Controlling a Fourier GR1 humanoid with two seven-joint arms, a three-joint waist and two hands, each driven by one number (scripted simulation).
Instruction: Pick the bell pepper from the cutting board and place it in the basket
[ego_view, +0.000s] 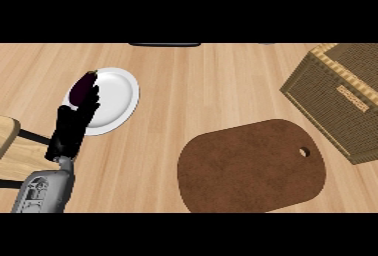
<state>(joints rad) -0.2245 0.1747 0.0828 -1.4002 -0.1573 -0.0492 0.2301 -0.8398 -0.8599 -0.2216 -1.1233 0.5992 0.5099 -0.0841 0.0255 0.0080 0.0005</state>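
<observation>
The brown cutting board (251, 167) lies at the lower middle with a small hole near its right edge and nothing on it. No bell pepper shows anywhere in the head view. The wicker basket (339, 95) stands at the right edge; its inside is hidden from here. My left hand (70, 130) rests at the left with its fingers straight and pointing up, their tips over the edge of a white plate (118, 95). A vegetable is in the hand. My right hand is out of the picture.
A dark purple vegetable (83, 85) is held in my left hand's fingers, over the plate's left side. A pale wooden piece (11, 145) juts in at the left edge. A dark object (164, 44) peeks in at the counter's far edge.
</observation>
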